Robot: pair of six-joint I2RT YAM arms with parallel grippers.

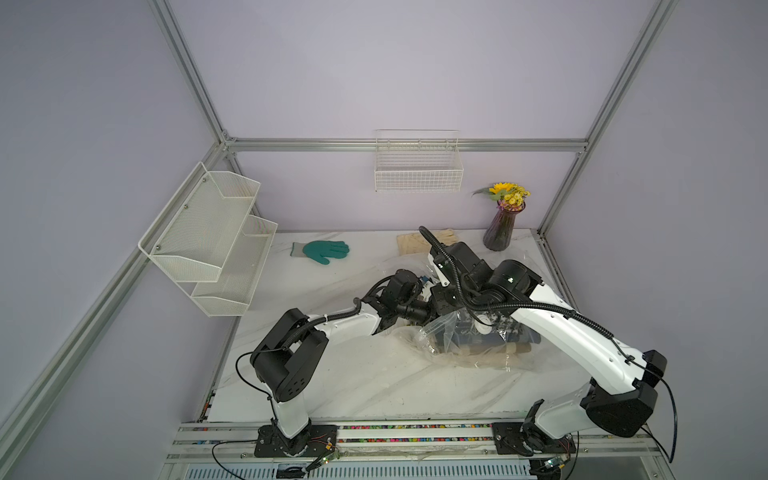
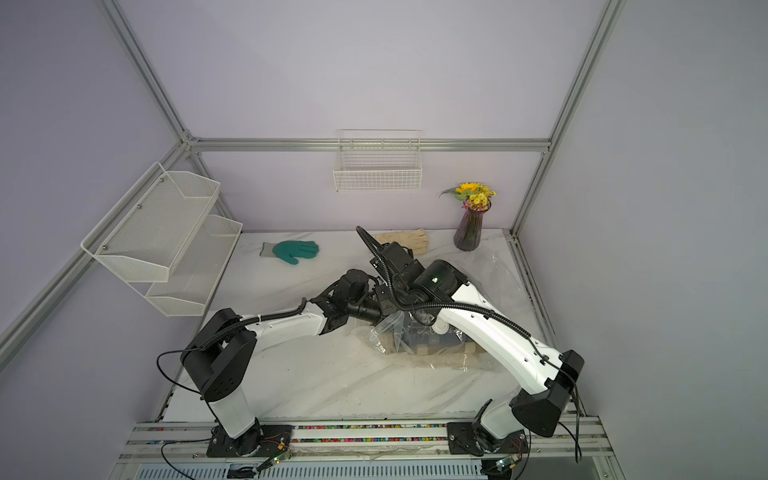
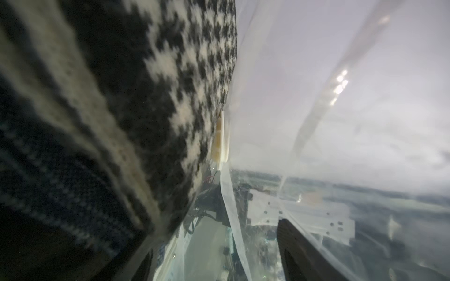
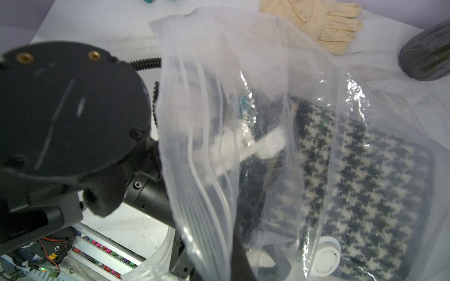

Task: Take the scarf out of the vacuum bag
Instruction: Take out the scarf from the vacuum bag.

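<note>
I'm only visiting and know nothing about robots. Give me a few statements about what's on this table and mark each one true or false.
1. The scarf lies inside the vacuum bag. True.
2. The scarf is plain red. False: it has a black-and-white houndstooth pattern.
3. A green glove lies on the table, outside the bag. True.
4. The vase of flowers has tipped over. False: it stands upright at the back of the table.
5. Only one glove is on the table. False: a cream glove lies there too, near the vase.
</note>
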